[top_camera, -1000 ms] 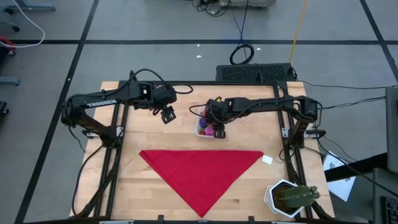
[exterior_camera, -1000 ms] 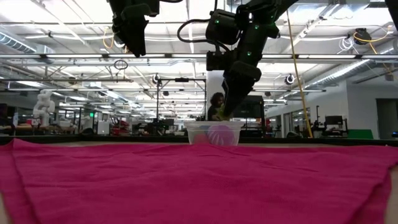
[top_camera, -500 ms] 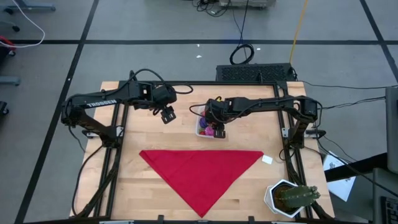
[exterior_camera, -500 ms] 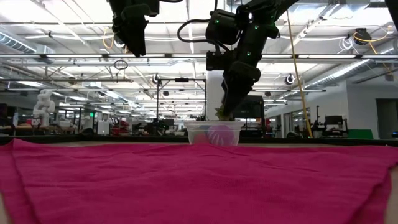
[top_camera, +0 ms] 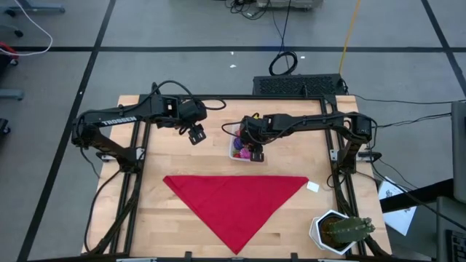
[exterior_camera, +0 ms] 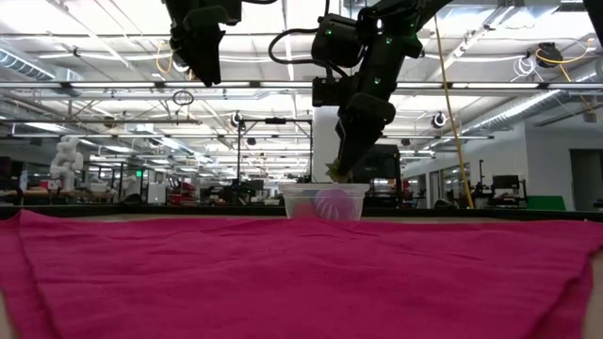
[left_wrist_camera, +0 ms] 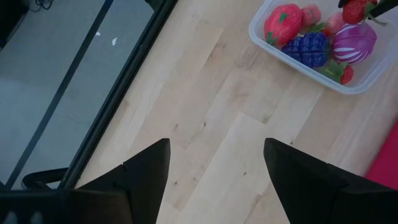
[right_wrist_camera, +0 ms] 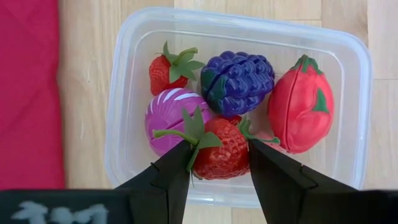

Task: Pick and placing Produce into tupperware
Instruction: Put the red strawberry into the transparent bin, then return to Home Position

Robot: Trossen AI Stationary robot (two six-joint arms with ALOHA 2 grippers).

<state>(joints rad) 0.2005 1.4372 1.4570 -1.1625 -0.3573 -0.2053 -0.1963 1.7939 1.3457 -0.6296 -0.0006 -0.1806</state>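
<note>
My left gripper (left_wrist_camera: pixel 214 165) hangs open and empty over bare wooden table (top_camera: pixel 167 156). My right gripper (right_wrist_camera: pixel 219 163) pinches a red toy strawberry (right_wrist_camera: pixel 222 154) just above the clear rectangular plastic tub (right_wrist_camera: pixel 127 81), over other toy produce (right_wrist_camera: pixel 237 81).

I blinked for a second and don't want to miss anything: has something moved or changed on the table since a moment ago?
Nothing visibly changed. The right gripper stays shut on a strawberry just above the tupperware. The left gripper hangs open over bare wood, as before.
</note>
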